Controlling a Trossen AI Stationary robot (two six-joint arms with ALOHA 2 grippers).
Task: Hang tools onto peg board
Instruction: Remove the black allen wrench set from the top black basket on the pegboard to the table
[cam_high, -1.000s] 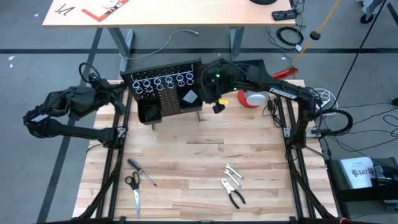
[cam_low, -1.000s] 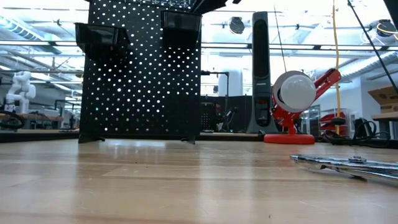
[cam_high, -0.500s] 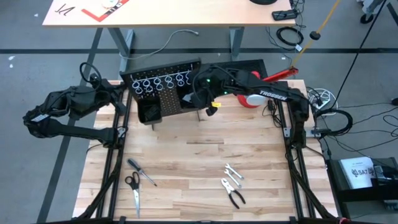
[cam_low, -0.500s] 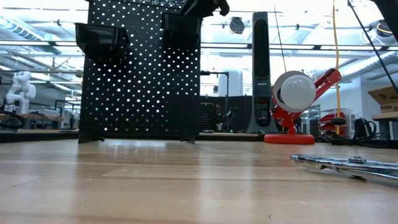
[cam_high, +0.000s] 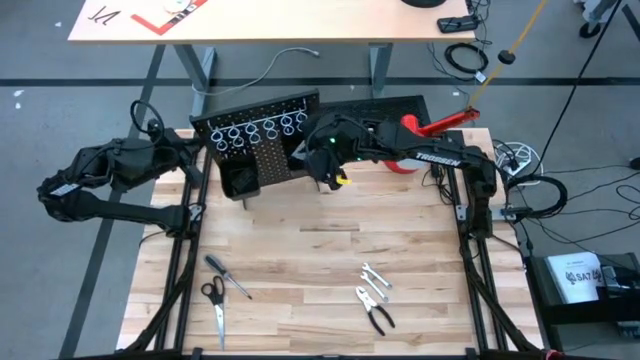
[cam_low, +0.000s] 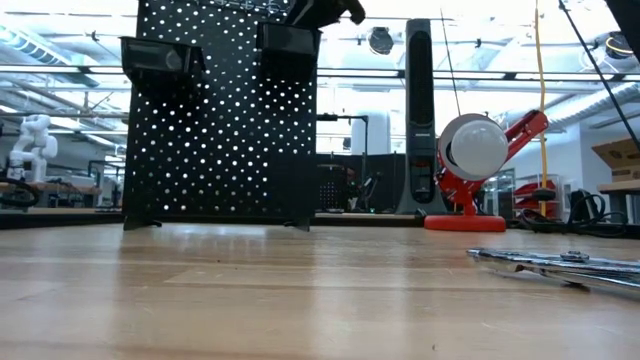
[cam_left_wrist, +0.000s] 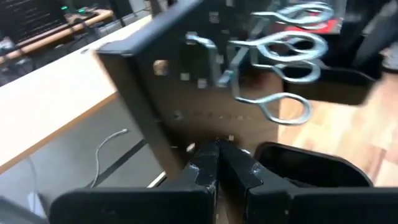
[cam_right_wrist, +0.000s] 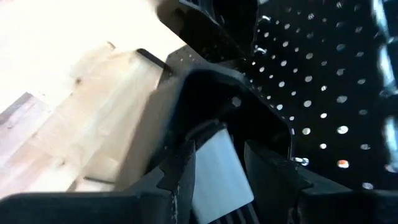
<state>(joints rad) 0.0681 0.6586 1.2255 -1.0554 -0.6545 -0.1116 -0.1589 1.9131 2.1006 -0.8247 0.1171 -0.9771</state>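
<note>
High view: a pale wooden table (cam_high: 330, 270) is shown on a grey floor. The peg board (cam_high: 262, 150) is seen upright near the far edge, its silver rings (cam_high: 260, 130) empty. The tools are left near the front edge: scissors (cam_high: 214, 300) and screwdriver (cam_high: 229, 277) on the left, wrench (cam_high: 376, 278) and pliers (cam_high: 375, 311) on the right. The right gripper (cam_high: 322, 165) is placed at the board's right bin; the left gripper (cam_high: 195, 150) is held at the board's left edge.

Low view: against a bright workshop, the board is seen standing, with a red-and-white lamp (cam_low: 478, 165) beside it.

Left wrist view: the left fingers (cam_left_wrist: 214, 171) are shown pressed together, empty, just before the board's edge.

Right wrist view: the right fingers (cam_right_wrist: 180, 171) are set partly apart astride a pale block (cam_right_wrist: 217, 171) at the bin; whether it is gripped cannot be told.

The board appears to be under adjustment, no tool being hung yet. The next move would call for withdrawal and a reach to a tool.
</note>
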